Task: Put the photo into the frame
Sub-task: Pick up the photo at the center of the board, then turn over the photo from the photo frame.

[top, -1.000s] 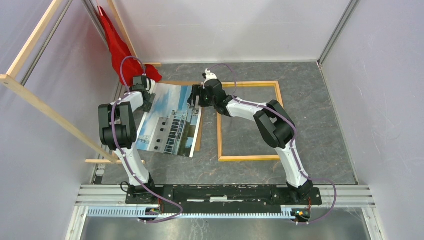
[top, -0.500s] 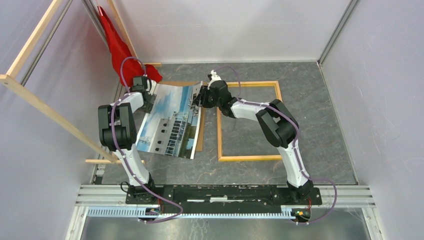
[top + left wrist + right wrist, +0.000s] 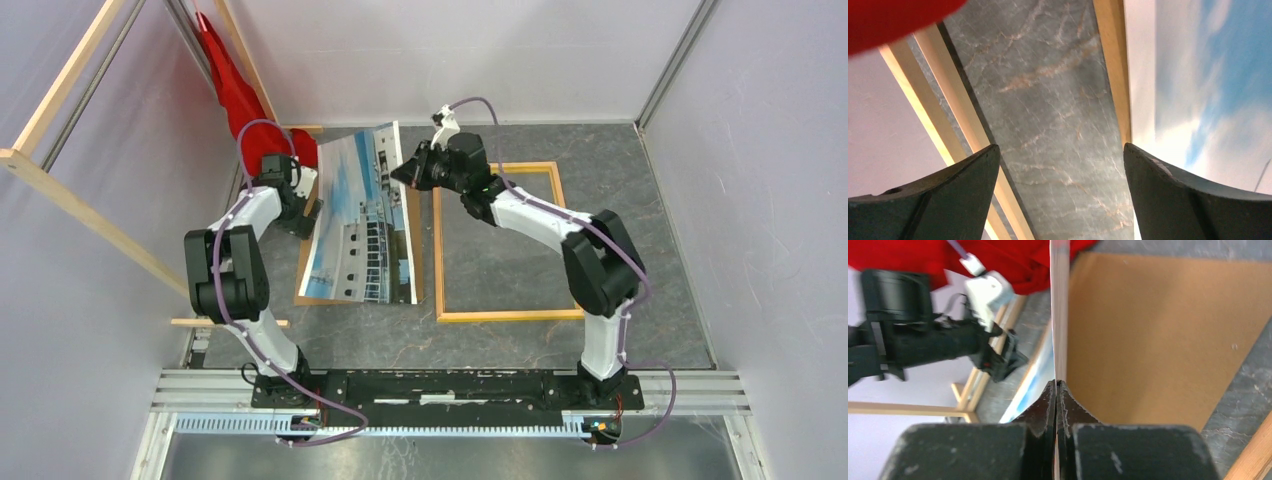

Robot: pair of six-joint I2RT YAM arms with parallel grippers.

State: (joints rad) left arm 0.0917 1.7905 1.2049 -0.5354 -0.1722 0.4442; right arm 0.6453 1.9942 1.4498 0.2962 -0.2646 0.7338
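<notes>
The photo (image 3: 360,230), a print of a building under blue sky, stands tilted with its near edge down on the brown backing board (image 3: 303,285). My right gripper (image 3: 403,172) is shut on the photo's raised far right edge; in the right wrist view the thin sheet (image 3: 1059,315) runs edge-on out of the closed gripper (image 3: 1056,382). My left gripper (image 3: 305,207) is open beside the photo's left edge, holding nothing. Its wrist view shows the open gripper (image 3: 1060,150) over bare table, with the photo (image 3: 1208,75) to its right. The frame (image 3: 500,316) lies flat on the table to the right, its wood side showing.
A red cloth (image 3: 230,90) hangs at the back left corner beside the left arm. Wooden bars (image 3: 70,190) of the enclosure run along the left side. The backing board (image 3: 1158,330) lies just left of the frame's left border (image 3: 438,250).
My right gripper has shut on the photo's far right edge and lifted it, swinging the sheet steeply up. My left gripper has opened wider beside the photo's left edge.
</notes>
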